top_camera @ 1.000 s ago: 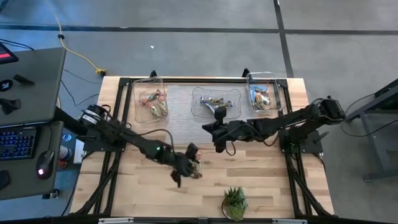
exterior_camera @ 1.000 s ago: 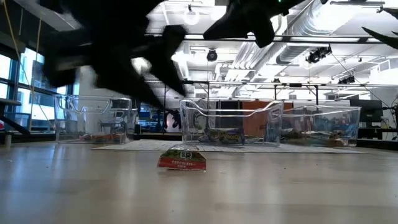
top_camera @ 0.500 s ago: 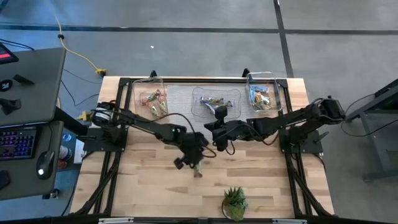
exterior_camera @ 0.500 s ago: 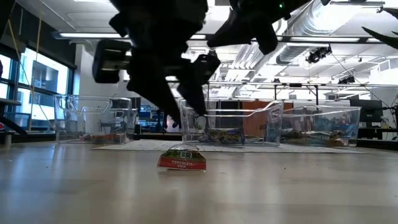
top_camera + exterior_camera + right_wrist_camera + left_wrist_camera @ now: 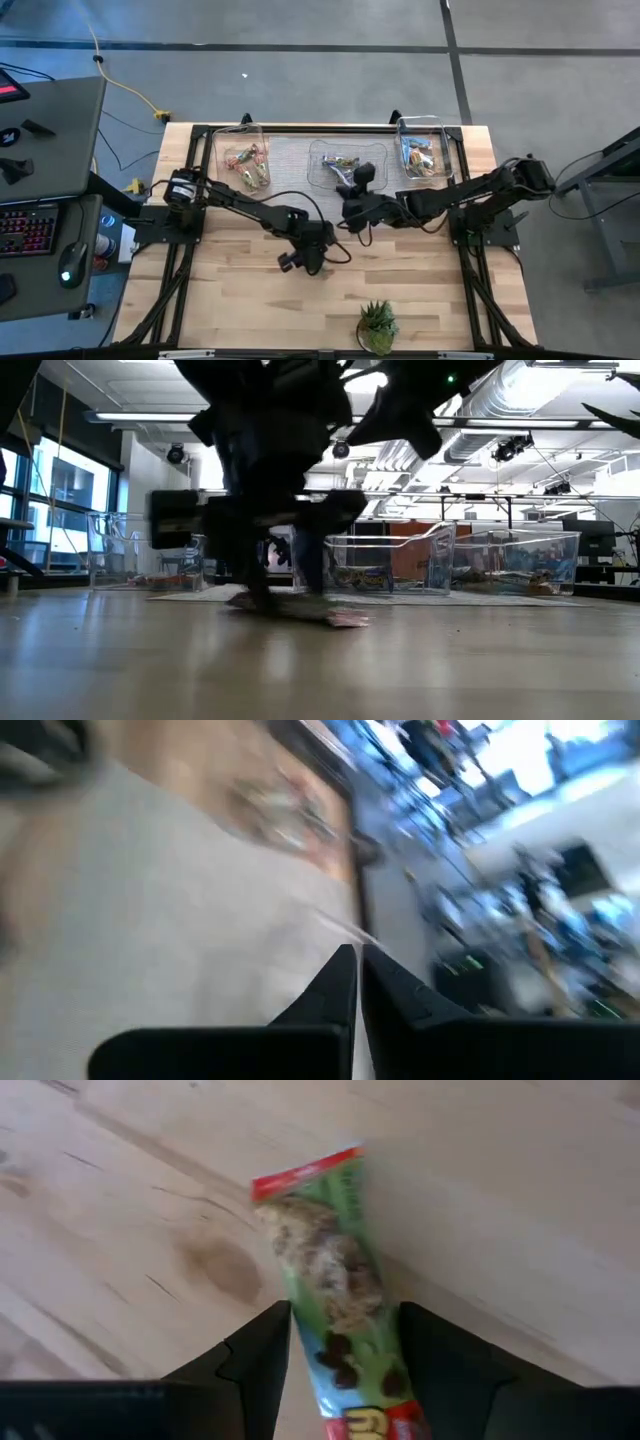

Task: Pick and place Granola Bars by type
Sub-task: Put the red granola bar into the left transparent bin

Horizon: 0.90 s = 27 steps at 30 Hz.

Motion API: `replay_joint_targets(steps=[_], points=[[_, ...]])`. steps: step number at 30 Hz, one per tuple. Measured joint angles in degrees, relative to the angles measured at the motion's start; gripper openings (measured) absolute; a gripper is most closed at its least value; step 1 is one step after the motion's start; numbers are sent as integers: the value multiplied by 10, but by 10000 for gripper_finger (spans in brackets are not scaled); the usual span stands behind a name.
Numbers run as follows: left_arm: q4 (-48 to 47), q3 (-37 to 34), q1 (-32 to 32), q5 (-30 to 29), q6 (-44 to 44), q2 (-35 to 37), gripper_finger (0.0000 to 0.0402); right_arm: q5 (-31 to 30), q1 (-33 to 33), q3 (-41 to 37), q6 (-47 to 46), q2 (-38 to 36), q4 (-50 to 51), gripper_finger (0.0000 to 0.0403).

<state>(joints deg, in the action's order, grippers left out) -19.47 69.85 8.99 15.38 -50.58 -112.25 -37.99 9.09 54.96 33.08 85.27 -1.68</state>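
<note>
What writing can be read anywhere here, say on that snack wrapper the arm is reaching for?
Green-and-red granola bar, lying between the open fingers of the left tool: only a couple of yellow letters show at the picture's edge, not a whole word.
Bars in the three clear bins: too small to read.
Red screen on the side desk: blurred.
Nothing reads in full.

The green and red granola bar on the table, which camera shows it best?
The left wrist view: the green-and-red granola bar lies between the left end effector fingers. The high view hides it under the arm; the low view shows a blurred edge.
</note>
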Motion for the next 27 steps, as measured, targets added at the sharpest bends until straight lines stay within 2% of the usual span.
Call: replay_joint_targets(steps=[5, 8, 12, 18, 22, 27], points=[[-9, 3, 0, 2, -3, -10, 184, -151, 8, 0, -7, 0, 28, 1], [-19, 3, 0, -4, 46, -11, 182, -205, 8, 0, -40, 0, 35, 1], [-27, 2, 0, -7, 124, -8, 159, -212, 8, 0, -77, 0, 44, 1], [-36, 0, 0, -16, 172, 0, 93, -195, 8, 0, -76, 0, 46, 1], [-79, -3, 1, -88, 193, 28, 74, -195, 8, 0, -76, 0, 53, 1], [-232, 29, 0, -284, 201, 88, 79, -196, 8, 0, -76, 0, 61, 2]])
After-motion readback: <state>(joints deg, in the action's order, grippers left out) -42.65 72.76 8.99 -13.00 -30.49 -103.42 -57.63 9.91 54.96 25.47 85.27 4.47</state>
